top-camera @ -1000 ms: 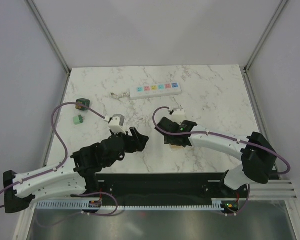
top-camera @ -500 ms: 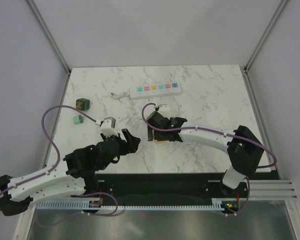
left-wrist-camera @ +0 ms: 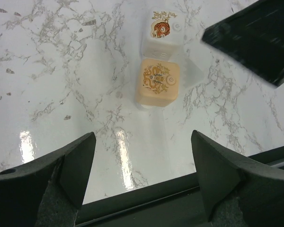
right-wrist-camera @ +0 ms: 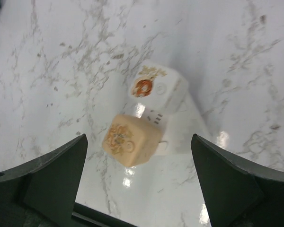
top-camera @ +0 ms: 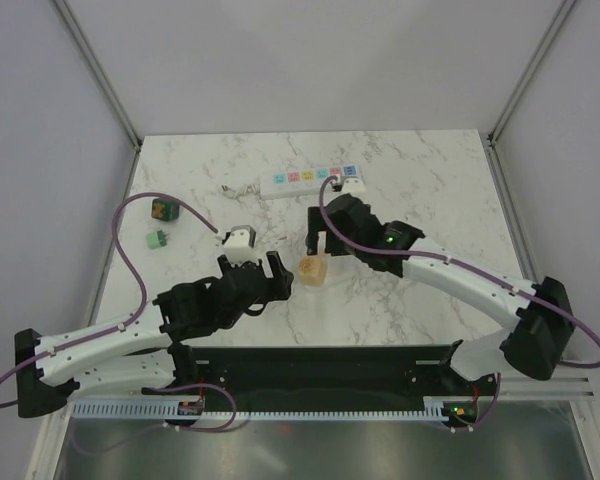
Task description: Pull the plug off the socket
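Note:
The socket (top-camera: 310,178), a long white power strip with pastel outlets, lies at the back of the table. The plug (top-camera: 162,209), a dark green cube, sits apart from it at the far left. The socket is out of the wrist views. My left gripper (top-camera: 252,272) (left-wrist-camera: 143,137) is open and empty near the front edge. My right gripper (top-camera: 320,240) (right-wrist-camera: 138,138) is open wide and empty, hovering over a peach cube (top-camera: 313,270) (left-wrist-camera: 156,82) (right-wrist-camera: 130,139) and a white cube (left-wrist-camera: 163,28) (right-wrist-camera: 154,87) with a small gap between them.
A small bright-green block (top-camera: 156,238) lies just in front of the plug. The strip's short cord stub (top-camera: 238,189) points left. The black front rail (left-wrist-camera: 189,198) runs along the bottom of my left wrist view. Grey walls close in the table on three sides.
My right gripper has opened and drawn back toward the strip, leaving the peach cube on the table. My left gripper has opened a little wider.

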Controlling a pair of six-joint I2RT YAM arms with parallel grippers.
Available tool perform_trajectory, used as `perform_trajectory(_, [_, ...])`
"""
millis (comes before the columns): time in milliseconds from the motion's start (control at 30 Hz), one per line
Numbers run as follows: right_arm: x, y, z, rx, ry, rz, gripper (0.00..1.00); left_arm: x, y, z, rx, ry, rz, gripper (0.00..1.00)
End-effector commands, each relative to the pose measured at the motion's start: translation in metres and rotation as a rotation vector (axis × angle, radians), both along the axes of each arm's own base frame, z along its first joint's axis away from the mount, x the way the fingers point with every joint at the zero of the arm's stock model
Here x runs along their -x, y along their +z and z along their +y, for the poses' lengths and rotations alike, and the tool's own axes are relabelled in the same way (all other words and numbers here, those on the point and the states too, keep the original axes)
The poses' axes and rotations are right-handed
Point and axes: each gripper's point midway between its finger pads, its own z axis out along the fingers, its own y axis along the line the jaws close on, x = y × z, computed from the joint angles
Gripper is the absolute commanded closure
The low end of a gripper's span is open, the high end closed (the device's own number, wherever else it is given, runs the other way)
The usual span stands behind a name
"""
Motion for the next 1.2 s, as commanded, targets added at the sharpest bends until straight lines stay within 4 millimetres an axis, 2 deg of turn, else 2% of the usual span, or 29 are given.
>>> perform_trajectory(0, [-0.012,-0.002,-0.053,0.006,-0.070,-0.029,0.02,-0.009,0.015,-0.011,0.009,-0.019,-0.058,0.11])
perform_trajectory(33, [-0.020,-0.008,-0.073,0.006,-0.119,-0.028,0.02,-0.010,0.013,-0.014,0.004,-0.034,-0.059,0.09])
perform_trajectory(67, [-0.020,0.000,-0.078,-0.048,-0.113,-0.052,0.02,-0.009,0.013,-0.022,0.006,-0.088,-0.058,0.07])
perform_trajectory(100, [-0.012,-0.025,-0.090,-0.026,-0.106,-0.023,0.02,-0.011,0.012,-0.033,0.025,-0.118,-0.054,0.05])
perform_trajectory(133, [-0.015,-0.031,-0.100,-0.050,-0.113,-0.021,0.02,-0.021,0.012,-0.033,0.049,-0.112,-0.037,0.03])
perform_trajectory(167, [-0.017,-0.019,-0.098,-0.121,-0.091,-0.081,0.02,-0.014,0.011,-0.046,0.101,-0.206,0.015,0.03])
perform_trajectory(200, [-0.001,-0.046,-0.096,-0.145,-0.035,-0.026,0.02,-0.019,0.008,-0.051,0.119,-0.225,0.039,0.03])
perform_trajectory(233, [0.000,-0.052,-0.099,-0.181,-0.042,-0.020,0.02,-0.031,0.017,-0.053,0.165,-0.219,0.022,0.02])
perform_trajectory(267, [-0.004,-0.046,-0.097,-0.231,-0.039,-0.068,0.02,-0.031,0.018,-0.058,0.175,-0.257,0.022,0.02])
perform_trajectory(300, [0.010,-0.067,-0.095,-0.250,-0.008,-0.023,0.02,-0.037,0.019,-0.061,0.169,-0.260,0.017,0.02])
perform_trajectory(367, [0.010,-0.065,-0.086,-0.349,0.001,-0.048,0.02,-0.043,0.016,-0.064,0.121,-0.283,0.007,0.02])
perform_trajectory(400, [0.023,-0.081,-0.085,-0.378,0.018,-0.006,0.02,-0.046,0.021,-0.068,0.112,-0.293,0.001,0.02])
perform_trajectory(433, [0.020,-0.075,-0.080,-0.432,0.028,-0.039,0.02,-0.047,0.006,-0.070,0.066,-0.302,0.036,0.02])
perform_trajectory(467, [0.023,-0.076,-0.077,-0.482,0.018,-0.022,0.03,-0.048,0.003,-0.072,0.039,-0.319,0.040,0.02])
perform_trajectory(500, [0.031,-0.088,-0.078,-0.503,0.020,-0.001,0.04,-0.051,0.002,-0.075,0.022,-0.324,0.044,0.02])
perform_trajectory(533, [0.030,-0.080,-0.074,-0.552,0.035,-0.030,0.04,-0.053,-0.009,-0.075,-0.018,-0.333,0.061,0.02])
perform_trajectory(567, [0.037,-0.090,-0.076,-0.583,0.007,0.002,0.05,-0.055,-0.011,-0.077,-0.031,-0.336,0.063,0.02])
perform_trajectory(633, [0.037,-0.085,-0.073,-0.648,0.008,-0.016,0.10,-0.059,-0.020,-0.078,-0.071,-0.343,0.071,0.03])
perform_trajectory(700, [0.038,-0.093,-0.074,-0.668,-0.029,0.019,0.13,-0.064,-0.021,-0.078,-0.090,-0.338,0.062,0.03])
perform_trajectory(733, [0.038,-0.102,-0.074,-0.652,-0.042,0.048,0.14,-0.066,-0.023,-0.078,-0.106,-0.344,0.057,0.03])
perform_trajectory(833, [0.032,-0.112,-0.074,-0.610,-0.059,0.081,0.14,-0.071,-0.029,-0.080,-0.134,-0.353,0.066,0.03])
perform_trajectory(933, [0.032,-0.109,-0.066,-0.633,-0.017,0.085,0.14,-0.076,-0.039,-0.082,-0.149,-0.365,0.092,0.03])
perform_trajectory(1100, [0.030,-0.112,-0.063,-0.654,-0.025,0.092,0.16,-0.087,-0.061,-0.080,-0.191,-0.352,0.139,0.03])
perform_trajectory(1167, [0.029,-0.113,-0.062,-0.669,-0.027,0.094,0.17,-0.091,-0.063,-0.082,-0.197,-0.351,0.144,0.03])
